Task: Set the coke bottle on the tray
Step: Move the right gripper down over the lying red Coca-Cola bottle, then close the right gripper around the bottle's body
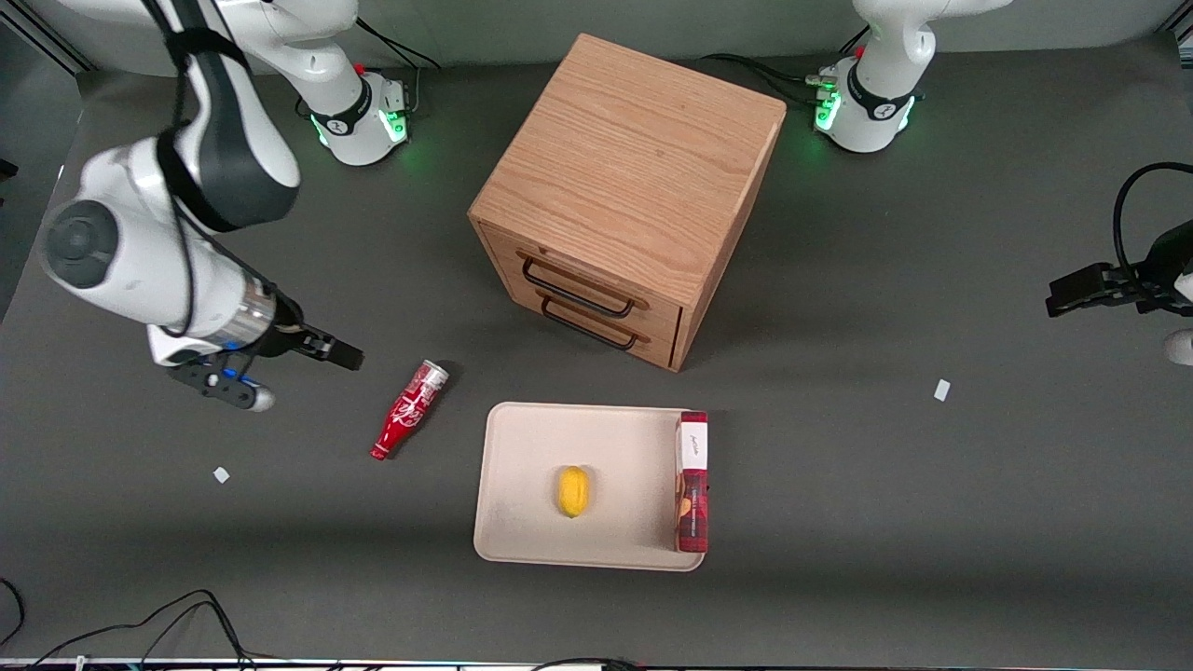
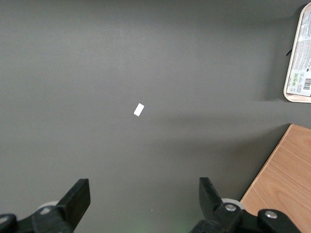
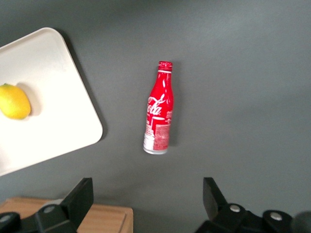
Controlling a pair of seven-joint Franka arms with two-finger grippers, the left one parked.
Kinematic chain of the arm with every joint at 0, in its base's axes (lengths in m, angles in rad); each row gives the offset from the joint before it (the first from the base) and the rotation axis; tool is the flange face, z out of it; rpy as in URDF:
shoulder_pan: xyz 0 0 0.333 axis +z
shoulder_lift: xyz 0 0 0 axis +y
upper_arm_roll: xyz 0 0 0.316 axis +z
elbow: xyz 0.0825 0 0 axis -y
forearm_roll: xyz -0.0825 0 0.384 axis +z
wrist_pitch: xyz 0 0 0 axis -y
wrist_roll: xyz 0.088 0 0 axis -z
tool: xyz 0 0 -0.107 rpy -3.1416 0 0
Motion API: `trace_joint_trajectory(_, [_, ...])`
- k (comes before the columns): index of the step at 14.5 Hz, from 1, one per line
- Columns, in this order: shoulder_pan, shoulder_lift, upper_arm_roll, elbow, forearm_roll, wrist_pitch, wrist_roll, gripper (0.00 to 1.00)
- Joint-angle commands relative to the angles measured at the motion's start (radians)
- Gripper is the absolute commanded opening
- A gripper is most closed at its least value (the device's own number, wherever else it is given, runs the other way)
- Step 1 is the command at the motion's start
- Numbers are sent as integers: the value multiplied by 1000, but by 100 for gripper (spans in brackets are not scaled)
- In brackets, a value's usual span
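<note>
The coke bottle [image 1: 410, 410] [image 3: 159, 109] lies on its side on the dark table, red with white script. Its silver base points toward the cabinet and its neck toward the front camera. It rests beside the cream tray [image 1: 522, 447] [image 3: 43, 97], off the tray, on the working arm's side. My gripper [image 1: 312, 379] [image 3: 147, 187] hangs open above the table, apart from the bottle and farther toward the working arm's end. Nothing is between its fingers.
On the tray lie a yellow lemon [image 1: 573, 490] [image 3: 14, 101] and a red box [image 1: 692, 485] along one short rim. A wooden two-drawer cabinet [image 1: 634, 186] [image 3: 73, 218] stands farther from the front camera than the tray. Small white scraps [image 1: 221, 474] [image 2: 139, 109] lie on the table.
</note>
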Motion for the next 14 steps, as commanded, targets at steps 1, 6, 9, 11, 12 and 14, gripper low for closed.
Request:
trace_joint_trajectory(1, [0,-26,33,-169,-41,186,89,100])
trace_joint_trajectory(6, [0,78,41,-213,-185,301,174,100])
trace_joint_trajectory(9, [0,132,41,-211,-216,355,224,100])
trace_joint_trajectory(11, [0,161,41,-211,-237,390,249,100])
trace_joint_trajectory(12, [0,179,41,-211,-254,404,266,100])
trace_joint_trajectory(14, [0,216,41,-210,-279,447,296,100])
